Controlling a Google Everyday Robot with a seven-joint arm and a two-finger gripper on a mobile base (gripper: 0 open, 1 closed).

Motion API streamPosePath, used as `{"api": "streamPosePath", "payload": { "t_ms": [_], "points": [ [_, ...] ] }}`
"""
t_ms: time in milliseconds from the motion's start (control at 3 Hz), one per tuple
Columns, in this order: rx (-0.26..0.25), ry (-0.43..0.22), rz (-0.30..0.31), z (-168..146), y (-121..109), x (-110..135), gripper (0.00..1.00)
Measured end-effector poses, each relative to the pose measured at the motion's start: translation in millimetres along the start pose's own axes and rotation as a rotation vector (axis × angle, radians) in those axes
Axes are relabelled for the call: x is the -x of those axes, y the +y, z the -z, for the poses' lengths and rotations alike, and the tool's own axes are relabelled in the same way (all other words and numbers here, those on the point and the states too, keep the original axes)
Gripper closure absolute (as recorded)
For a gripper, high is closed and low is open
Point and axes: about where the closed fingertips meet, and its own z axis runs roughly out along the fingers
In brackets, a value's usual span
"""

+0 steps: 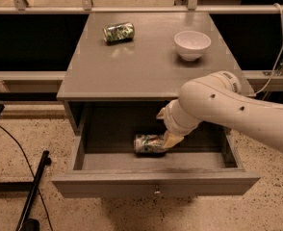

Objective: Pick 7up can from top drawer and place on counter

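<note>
7up can [150, 144] in top drawer [156, 183], tool [169, 139] against it, grip unclear, grey counter [141, 66], speckled floor [16, 143]

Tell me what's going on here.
The robot's arm reaches into the open top drawer, with its gripper at one end of the 7up can, which lies on its side on the drawer floor, not yet lifted. On the counter above sit a darker green can, also on its side, and a white bowl.
</note>
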Motion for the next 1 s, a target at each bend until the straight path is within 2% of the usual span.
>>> {"api": "streamPosePath", "payload": {
  "t_ms": [333,1000],
  "points": [
    [-0.006,-0.005,0.007,-17,1,1,0.40],
    [0.038,-0.011,-0.014,-42,13,-2,0.39]
  ]
}}
